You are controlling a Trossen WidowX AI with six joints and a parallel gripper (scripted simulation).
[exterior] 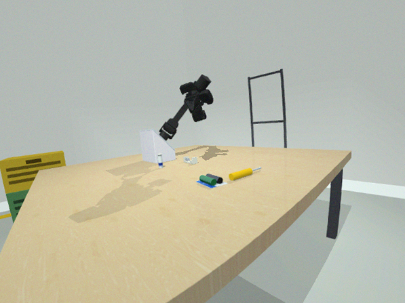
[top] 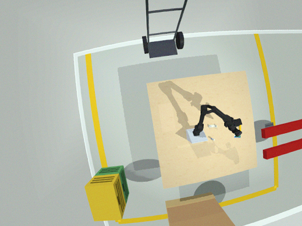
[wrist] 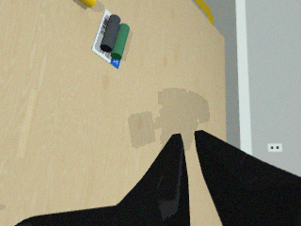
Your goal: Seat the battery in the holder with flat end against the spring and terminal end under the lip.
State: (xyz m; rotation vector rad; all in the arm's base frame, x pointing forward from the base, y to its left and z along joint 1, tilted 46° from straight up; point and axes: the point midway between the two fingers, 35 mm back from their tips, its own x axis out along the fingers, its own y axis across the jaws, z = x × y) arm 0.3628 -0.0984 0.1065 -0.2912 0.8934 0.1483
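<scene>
Battery (top: pixel 211 138) (exterior: pixel 160 160), a small white cylinder with a blue band, rests on the table, out of the holder and well apart from the hand (top: pixel 238 133) (exterior: pixel 203 82) (wrist: pixel 188 133), back toward the arm's base. The broad wooden table (top: pixel 173 159) (exterior: pixel 119 258) (wrist: pixel 61 141) spreads beneath the raised hand. A black jointed arm (top: pixel 218 112) (exterior: pixel 178 114) reaches the hand from a pale, sloped base block (top: pixel 199 139) (exterior: pixel 149 149). The hand's two dark fingers are nearly together, a narrow gap between them, holding nothing. Below the hand lies a yellow-handled screwdriver (top: pixel 240 127) (exterior: pixel 241 174) (wrist: pixel 87 2), partly hidden from above. Near it, ahead and left of the fingertips in the wrist view, is a blue-and-white card (exterior: pixel 211 186) (wrist: pixel 100 38) carrying a green cylinder (exterior: pixel 207 180) (wrist: pixel 120 41) and a black cylinder (exterior: pixel 214 178) (wrist: pixel 110 33), side by side. The small white holder (top: pixel 212 126) (exterior: pixel 190 161) sits on the table, also back from the hand toward the base, near the battery but not touching it.
</scene>
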